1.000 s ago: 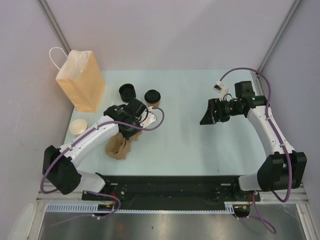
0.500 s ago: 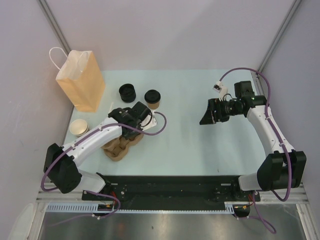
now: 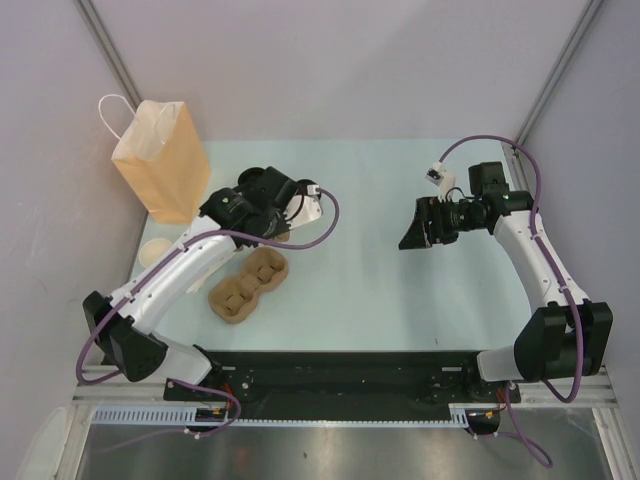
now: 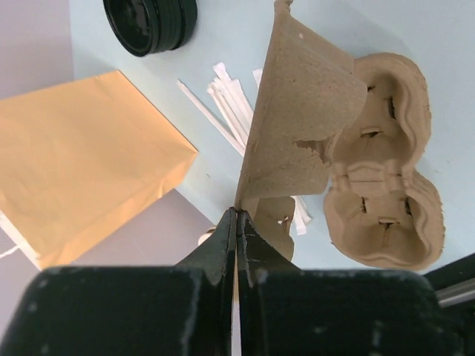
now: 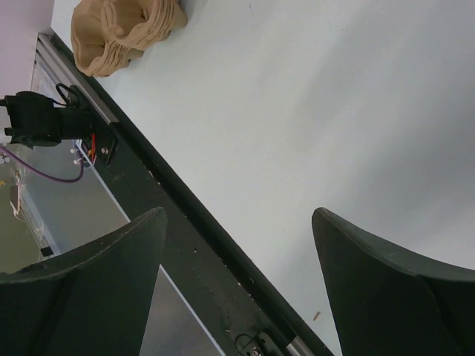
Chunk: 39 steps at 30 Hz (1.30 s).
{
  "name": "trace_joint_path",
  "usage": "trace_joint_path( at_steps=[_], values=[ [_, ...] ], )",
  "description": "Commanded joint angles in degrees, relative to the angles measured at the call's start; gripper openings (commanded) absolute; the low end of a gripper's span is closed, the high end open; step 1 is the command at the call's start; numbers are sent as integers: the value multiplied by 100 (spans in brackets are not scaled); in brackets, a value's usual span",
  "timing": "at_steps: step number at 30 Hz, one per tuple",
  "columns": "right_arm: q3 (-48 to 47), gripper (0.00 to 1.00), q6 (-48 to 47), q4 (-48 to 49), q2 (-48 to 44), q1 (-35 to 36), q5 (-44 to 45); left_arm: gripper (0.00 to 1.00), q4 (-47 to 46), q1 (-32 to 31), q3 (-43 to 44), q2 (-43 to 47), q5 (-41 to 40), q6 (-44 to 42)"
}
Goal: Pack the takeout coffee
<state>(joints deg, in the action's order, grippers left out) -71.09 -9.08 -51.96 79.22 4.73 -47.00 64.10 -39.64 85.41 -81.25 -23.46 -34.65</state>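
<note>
Left gripper [image 4: 236,213] tight on the edge of a cardboard tray [image 4: 297,126] (takeout coffee hidden), right gripper [image 5: 237,216] agape.

A pale mint tabletop [image 3: 380,300] spreads beneath both jaws. Beyond them rise plain lilac-grey walls [image 3: 340,70], joined by metal corner posts [image 3: 112,58] and evenly lit.

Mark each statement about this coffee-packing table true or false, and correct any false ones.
1. The left gripper is shut on a brown cardboard piece. True.
2. The right gripper holds a cup. False: it is open and empty, above bare table.
3. The paper bag stands upright at the table's far left. True.
4. The cup carrier lying on the table has cups in it. False: its wells are empty.
</note>
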Motion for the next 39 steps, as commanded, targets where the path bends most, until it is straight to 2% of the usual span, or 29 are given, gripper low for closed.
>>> trace_joint_path(
  at_steps=[1,6,13,19,22,23,26,30,35,39],
  values=[
    [7,85,-24,90,-21,-42,-90,0,-292,-18,257,-145,130,-489],
    [7,85,-50,29,-21,-51,-81,0,-214,-26,319,-216,614,-367],
    [7,85,-76,37,93,-34,-362,0,-415,-70,-111,-66,913,-270],
    [-10,85,-6,204,322,344,-521,1,-415,-176,-313,48,1343,-358],
    [-10,85,-6,204,340,484,-424,28,-381,-176,-428,162,1844,-533],
    [-10,85,-15,204,340,494,-415,43,-293,-176,-446,180,1993,-673],
    [-1,86,-23,187,340,494,-371,61,-397,-176,-586,206,2275,-779],
    [-1,85,-23,187,348,494,-380,68,-556,-158,-806,40,2259,-1043],
    [-1,86,-50,143,296,459,-327,71,-732,-62,-842,-189,2258,-1184],
    [-1,86,-85,81,278,441,-327,70,-398,9,-648,-330,2531,-1342]
  ],
)
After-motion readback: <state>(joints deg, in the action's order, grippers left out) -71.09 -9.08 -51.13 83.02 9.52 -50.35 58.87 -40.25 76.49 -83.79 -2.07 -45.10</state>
